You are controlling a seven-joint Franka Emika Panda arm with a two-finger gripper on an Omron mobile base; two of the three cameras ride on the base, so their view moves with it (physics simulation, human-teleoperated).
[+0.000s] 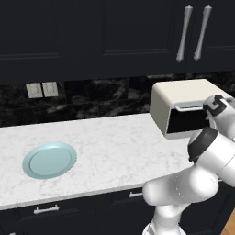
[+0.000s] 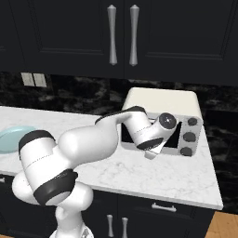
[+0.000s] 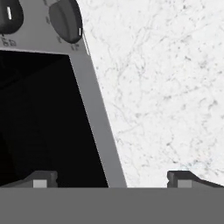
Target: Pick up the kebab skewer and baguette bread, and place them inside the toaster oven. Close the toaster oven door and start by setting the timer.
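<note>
The hand (image 3: 109,178) hangs released before the toaster oven (image 2: 162,104) (door shut, knobs (image 2: 188,137) at right); a blue plate (image 1: 49,159) lies well apart on the desk (image 1: 119,142).

Two base cameras look forward and down from left and right, sharing the toaster oven (image 1: 183,110) on the marble surface (image 1: 114,147); the hand camera sits close to the oven's front

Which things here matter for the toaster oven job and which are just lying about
Part of the job:
toaster oven
toaster oven door, shut
knobs on the oven's right panel
gripper, open, close to the oven front

Just lying about:
light blue plate, nothing on it
wall outlets
upper cabinet handles
</note>
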